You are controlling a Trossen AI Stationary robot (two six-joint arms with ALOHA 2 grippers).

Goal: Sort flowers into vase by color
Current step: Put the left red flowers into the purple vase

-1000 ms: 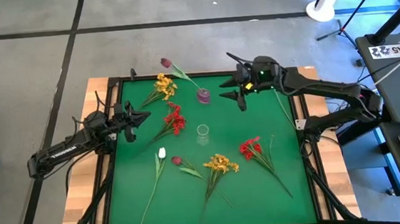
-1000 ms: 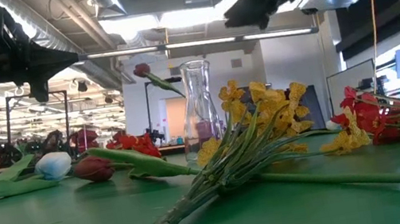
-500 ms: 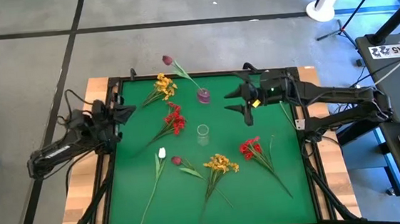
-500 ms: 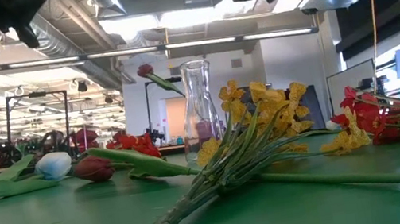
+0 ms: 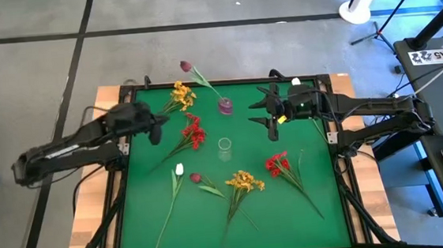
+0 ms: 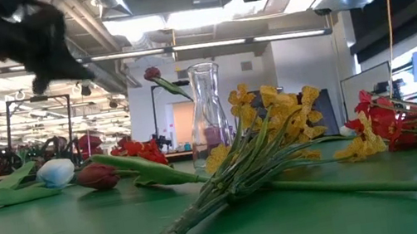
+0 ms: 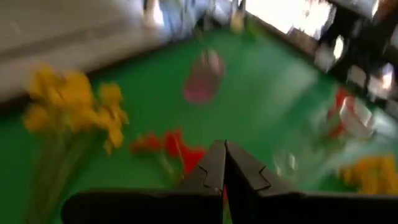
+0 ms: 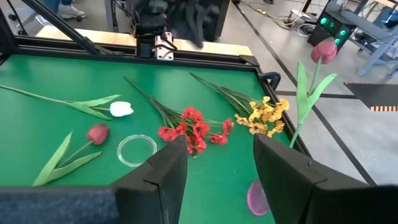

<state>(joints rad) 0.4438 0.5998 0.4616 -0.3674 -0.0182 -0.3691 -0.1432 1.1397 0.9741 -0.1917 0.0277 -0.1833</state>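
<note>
Overhead view of a green felt table mat w/ artificial flowers scattered on it and two dark robot arms reaching in.

The left gripper hangs over the mat's left edge, fingers pressed together, nothing held. It sits just beside the red blossom cluster on thin green stems, near the yellow blossom cluster at the far side.

The right gripper waits over the right half, jaws about halfway apart, holding nothing.

A pink-tinted glass vase already holds a dark maroon tulip-like bud. A clear glass vase stands empty mid-mat.

Nearer the front edge lie a white bud, a second maroon bud, a second yellow cluster and a second red cluster.

Likely step: left arm approaching the red cluster. To do it well, approx.: spread the fingers first, come down on the stem rather than the blossoms, pinch across it, lift clear before heading to a vase. Risk: brushing the yellow cluster nearby.
</note>
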